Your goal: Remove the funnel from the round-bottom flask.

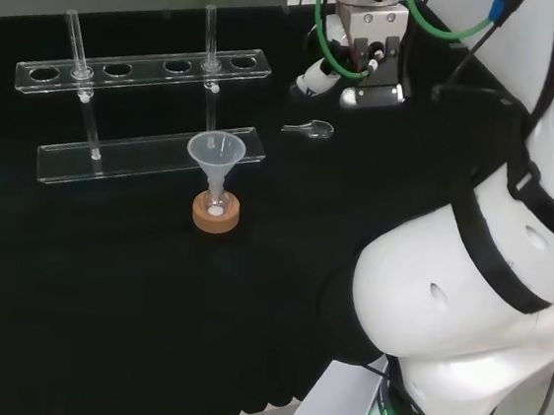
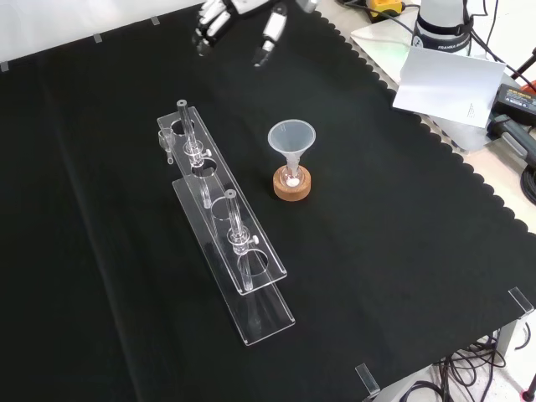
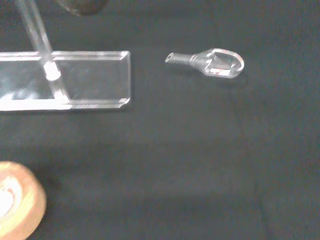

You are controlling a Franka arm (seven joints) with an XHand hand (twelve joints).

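The funnel (image 1: 216,151) stands upright with its stem down in the neck of the flask (image 1: 217,204), which sits in a cork ring (image 1: 217,212) near the middle of the black surface (image 1: 99,298). In the head view, a clear rack (image 1: 149,105) lies at ten o'clock from it and a small clear scoop (image 1: 310,128) at two o'clock. The hand (image 1: 356,72) hovers beyond the scoop, well apart from the funnel, fingers relaxed and grasping nothing.

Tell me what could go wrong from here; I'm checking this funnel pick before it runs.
The funnel sits in clear glassware on a cork ring that merely rests on the cloth; a sideways pull could tip both. The clear rack stands close beside it, so the robot hand might knock it. A small clear scoop lies near the likely approach path.
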